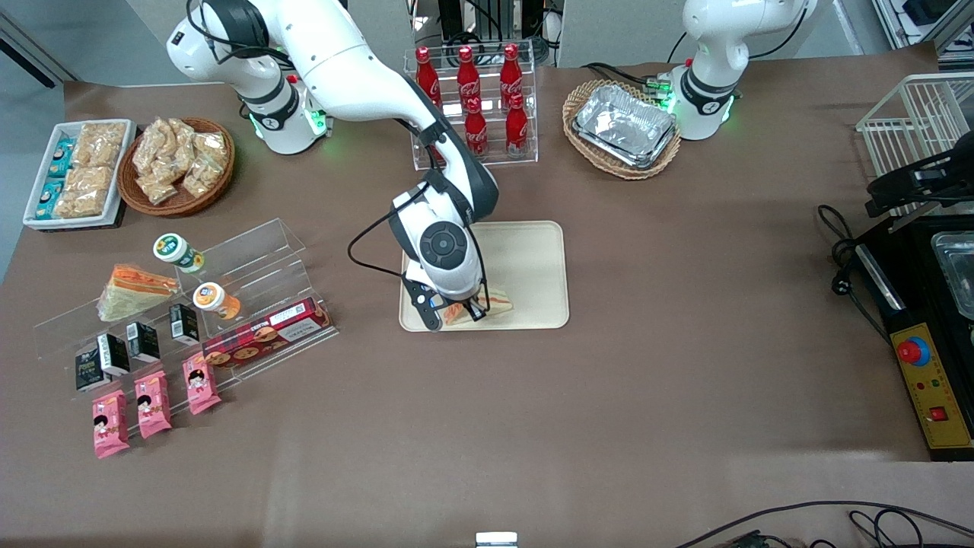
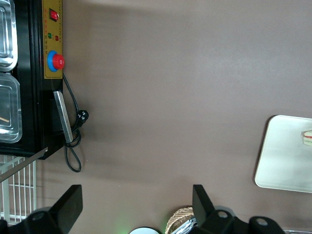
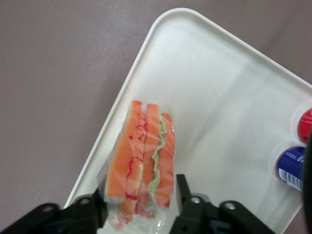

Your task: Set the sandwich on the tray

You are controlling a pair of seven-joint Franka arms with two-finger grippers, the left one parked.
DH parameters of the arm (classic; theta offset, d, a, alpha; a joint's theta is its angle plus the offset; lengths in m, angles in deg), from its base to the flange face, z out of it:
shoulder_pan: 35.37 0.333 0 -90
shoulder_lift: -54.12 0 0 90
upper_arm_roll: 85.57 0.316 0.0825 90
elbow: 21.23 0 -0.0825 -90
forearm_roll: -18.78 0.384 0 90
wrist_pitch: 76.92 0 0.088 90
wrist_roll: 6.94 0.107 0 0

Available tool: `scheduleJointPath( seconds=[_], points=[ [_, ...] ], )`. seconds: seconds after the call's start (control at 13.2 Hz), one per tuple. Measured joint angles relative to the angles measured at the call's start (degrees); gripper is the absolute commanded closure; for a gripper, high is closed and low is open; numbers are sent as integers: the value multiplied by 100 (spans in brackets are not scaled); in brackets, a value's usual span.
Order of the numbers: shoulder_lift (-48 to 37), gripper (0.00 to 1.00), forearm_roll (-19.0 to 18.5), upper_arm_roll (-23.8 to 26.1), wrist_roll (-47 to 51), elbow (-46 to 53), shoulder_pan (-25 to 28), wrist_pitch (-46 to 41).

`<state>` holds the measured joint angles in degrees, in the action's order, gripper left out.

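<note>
The sandwich [image 3: 144, 161] is lying on the tray [image 3: 229, 97], close to the rim nearest the front camera, its clear wrap glinting and its orange and green layers showing edge-on. It is looking light, soft and easily crushed, and the film is probably slippery, so taking it across the flat bread faces at one end, with gentle pressure, seems wisest. The gripper [image 3: 141, 212] is sitting low over that end of the wedge, its fingers [image 3: 90, 212] flanking the pack on both sides and appearing to be touching the wrap; whether they are squeezing or only resting against it is hard to judge. In the front view the arm's wrist is covering much of the sandwich [image 1: 487, 302] and one corner of the tray [image 1: 533, 251], so only the pale tip is poking out.
</note>
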<state>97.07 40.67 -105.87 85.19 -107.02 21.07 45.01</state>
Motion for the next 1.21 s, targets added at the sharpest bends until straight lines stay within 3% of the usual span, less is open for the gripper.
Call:
scheduleJointPath(
  seconds=[0.46,0.83,1.21],
  points=[
    [-85,0,-2,-229,-409,65,-80,24],
    [-715,0,-6,-357,-2744,95,-948,-618],
    [-1474,0,-478,-381,-4816,125,-1897,-1427]
  ],
)
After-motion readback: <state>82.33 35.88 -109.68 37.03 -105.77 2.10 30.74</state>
